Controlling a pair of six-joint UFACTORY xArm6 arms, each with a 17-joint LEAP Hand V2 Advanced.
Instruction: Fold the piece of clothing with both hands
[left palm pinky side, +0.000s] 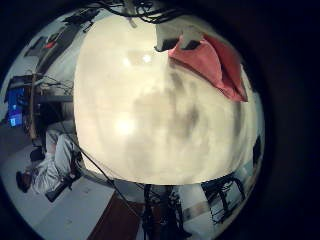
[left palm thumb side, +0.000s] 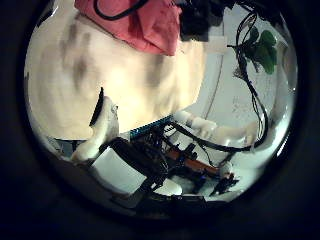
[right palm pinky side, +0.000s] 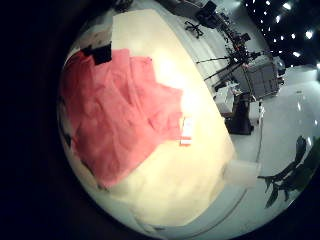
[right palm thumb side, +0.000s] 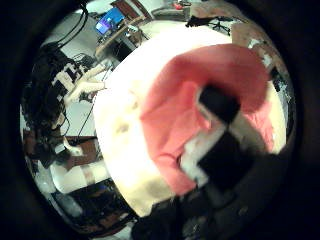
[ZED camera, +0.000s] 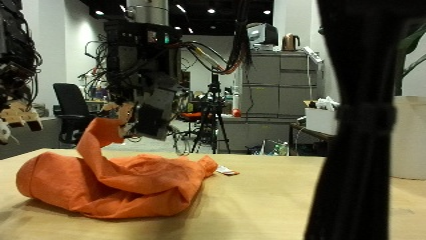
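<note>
The place is a robotics lab or research workroom. In the outside view, beyond the far edge of the pale wooden table (ZED camera: 286, 205), a black office chair (ZED camera: 69, 105) stands on an open floor, with a camera tripod (ZED camera: 211, 120) to the right of it and tall grey metal cabinets (ZED camera: 273, 95) along the back wall. Rows of small ceiling lights (ZED camera: 140, 10) run overhead. A white bin (ZED camera: 406, 135) sits near the table's far corner. The left little finger side palm view shows a lit computer screen (left palm pinky side: 15, 105) on a desk beside the table's edge.
</note>
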